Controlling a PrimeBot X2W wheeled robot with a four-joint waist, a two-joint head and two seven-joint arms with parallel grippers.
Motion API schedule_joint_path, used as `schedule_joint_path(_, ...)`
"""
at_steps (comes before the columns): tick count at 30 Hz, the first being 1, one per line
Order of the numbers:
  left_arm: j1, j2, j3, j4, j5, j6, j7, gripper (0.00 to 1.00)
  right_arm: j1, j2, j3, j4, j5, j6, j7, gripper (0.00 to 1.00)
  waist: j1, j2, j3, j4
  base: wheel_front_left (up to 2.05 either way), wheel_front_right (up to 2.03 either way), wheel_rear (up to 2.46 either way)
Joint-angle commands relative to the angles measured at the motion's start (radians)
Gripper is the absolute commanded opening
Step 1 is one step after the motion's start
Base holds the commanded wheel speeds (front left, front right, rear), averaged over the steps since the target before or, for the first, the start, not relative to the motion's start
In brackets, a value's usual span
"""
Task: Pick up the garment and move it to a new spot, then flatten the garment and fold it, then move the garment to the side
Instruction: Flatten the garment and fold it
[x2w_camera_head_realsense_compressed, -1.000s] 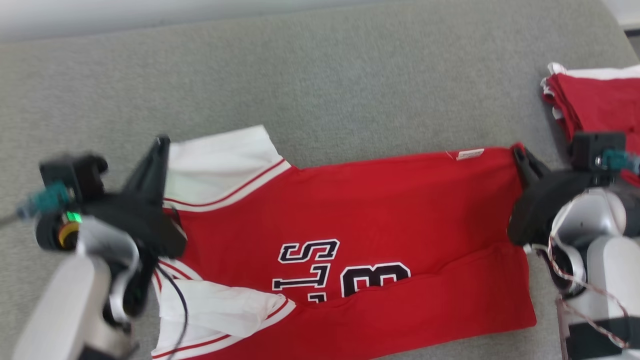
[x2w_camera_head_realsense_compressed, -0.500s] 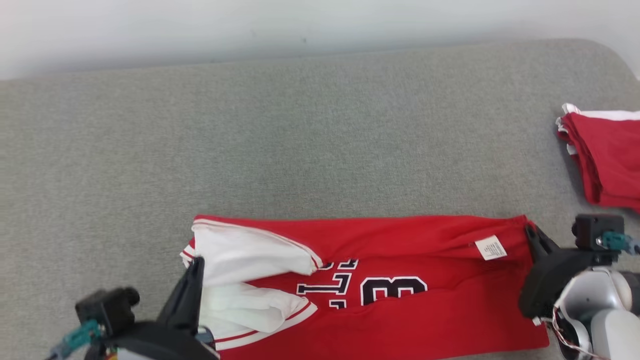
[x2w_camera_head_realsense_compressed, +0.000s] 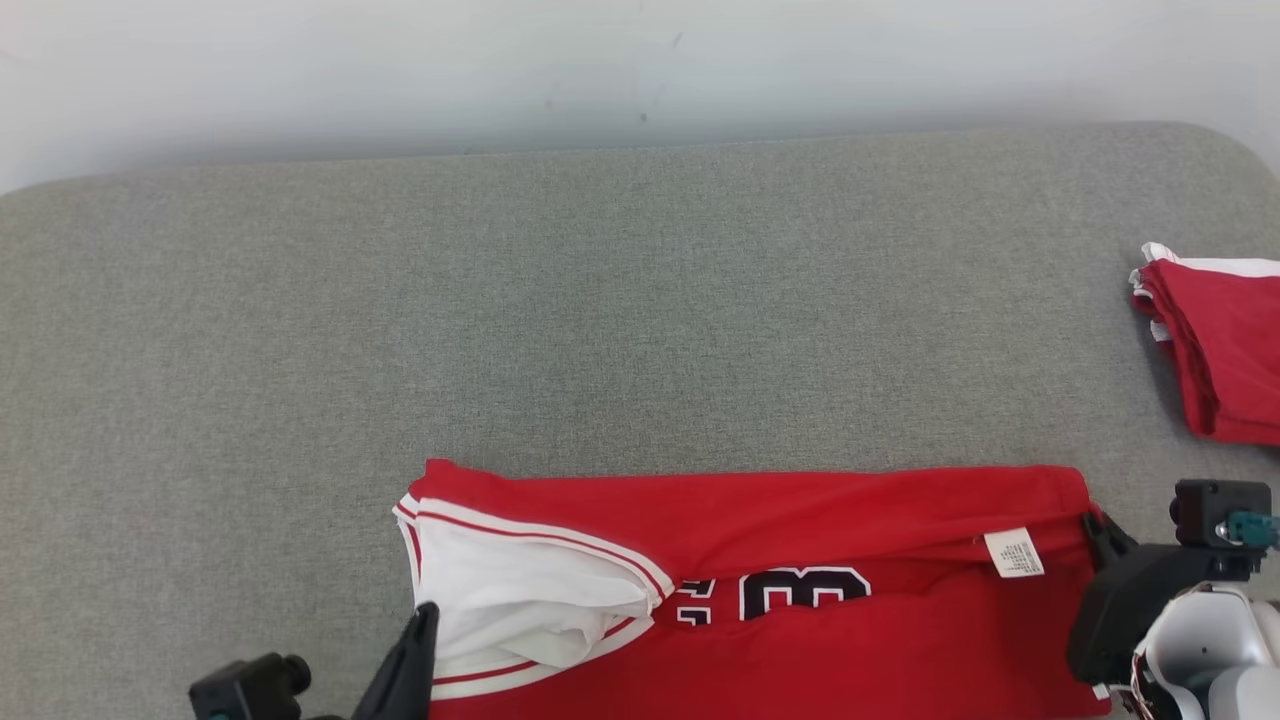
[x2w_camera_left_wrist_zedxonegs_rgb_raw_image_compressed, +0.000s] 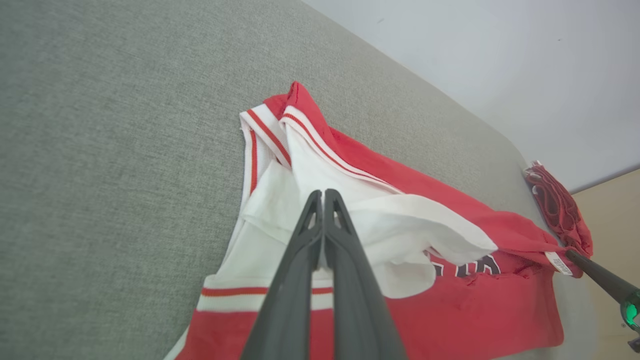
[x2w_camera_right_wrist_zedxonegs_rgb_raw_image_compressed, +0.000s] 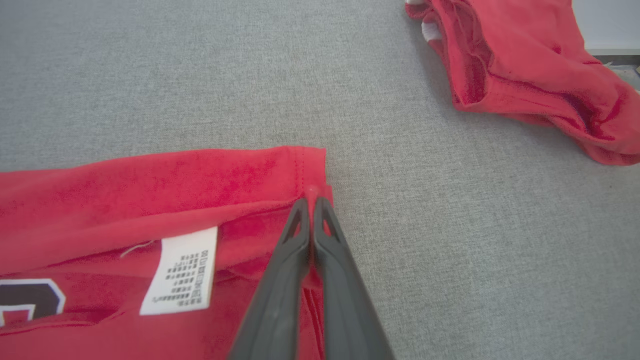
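Note:
The garment (x2w_camera_head_realsense_compressed: 850, 510) is a red jersey with white sleeves and dark numbers, lying folded lengthwise near the front edge of the grey surface. My left gripper (x2w_camera_left_wrist_zedxonegs_rgb_raw_image_compressed: 322, 194) is shut on the white sleeve fabric at the garment's (x2w_camera_left_wrist_zedxonegs_rgb_raw_image_compressed: 450, 310) left end; its dark tip shows at the bottom left of the head view (x2w_camera_head_realsense_compressed: 425, 615). My right gripper (x2w_camera_right_wrist_zedxonegs_rgb_raw_image_compressed: 312, 200) is shut on the red corner of the garment (x2w_camera_right_wrist_zedxonegs_rgb_raw_image_compressed: 150, 185), just right of the white care label (x2w_camera_right_wrist_zedxonegs_rgb_raw_image_compressed: 180, 272), and appears in the head view (x2w_camera_head_realsense_compressed: 1095, 522) at the jersey's right end.
A second pile of red cloth (x2w_camera_head_realsense_compressed: 1220, 350) lies at the right edge of the grey padded surface (x2w_camera_head_realsense_compressed: 640, 300), also seen from the right wrist (x2w_camera_right_wrist_zedxonegs_rgb_raw_image_compressed: 525, 65). A pale wall rises behind the far edge. Bare grey surface stretches beyond the jersey.
The camera has tilted, shifting the whole picture. Both grippers drew the jersey's far edge toward me, folding it over so it covers the letters and part of the number.

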Motion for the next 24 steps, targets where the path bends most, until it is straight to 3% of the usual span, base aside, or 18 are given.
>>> schedule_joint_path(1,0.013,-0.004,-0.001,0.003,-0.011,0.000,-0.004,0.00,0.010,0.004,-0.003,0.000,-0.001,-0.003,-0.001,0.00,0.0001,0.0001,0.000,0.000,0.00,0.00,0.00)
schedule_joint_path(4,0.025,-0.003,-0.014,0.028,-0.013,-0.004,0.008,0.00,0.028,0.009,-0.012,0.006,-0.010,-0.003,0.010,0.00,0.0001,0.0001,0.000,0.001,0.00,0.00,0.00)
schedule_joint_path(5,0.028,0.000,-0.023,0.037,-0.012,-0.005,0.016,0.00,0.032,0.013,-0.012,0.011,-0.008,-0.003,0.015,0.12,0.0001,0.0001,-0.001,0.000,0.00,0.00,0.00)
schedule_joint_path(6,0.027,0.006,-0.027,0.045,0.000,-0.002,0.019,0.05,0.036,0.021,-0.016,0.014,-0.001,-0.003,0.020,1.00,0.0001,0.0001,-0.002,0.000,0.00,0.00,0.00)
schedule_joint_path(7,0.023,0.019,-0.034,0.056,0.024,0.003,0.017,0.57,0.036,0.026,-0.024,0.016,0.003,-0.003,0.021,1.00,0.0001,0.0001,-0.003,-0.001,0.00,0.00,0.00)
schedule_joint_path(8,0.020,0.027,-0.040,0.068,0.044,0.008,0.012,1.00,0.037,0.030,-0.028,0.015,0.006,-0.003,0.019,1.00,0.0001,0.0001,-0.004,-0.001,0.00,0.00,0.00)
schedule_joint_path(13,-0.001,0.067,-0.059,0.124,0.141,0.015,-0.050,1.00,0.066,0.068,-0.078,-0.019,0.050,-0.003,0.027,1.00,0.0001,0.0001,-0.022,0.001,0.00,0.00,0.00)
schedule_joint_path(19,-0.023,0.090,-0.024,0.157,0.249,0.020,-0.254,1.00,0.102,0.099,-0.131,-0.120,0.081,-0.003,0.078,1.00,0.0001,0.0001,-0.032,0.001,0.00,0.00,0.00)
schedule_joint_path(24,-0.037,0.047,0.028,0.149,0.319,0.041,-0.309,1.00,0.082,0.113,-0.152,-0.136,0.071,-0.003,0.114,1.00,0.0001,0.0001,-0.028,0.002,0.00,0.00,0.00)
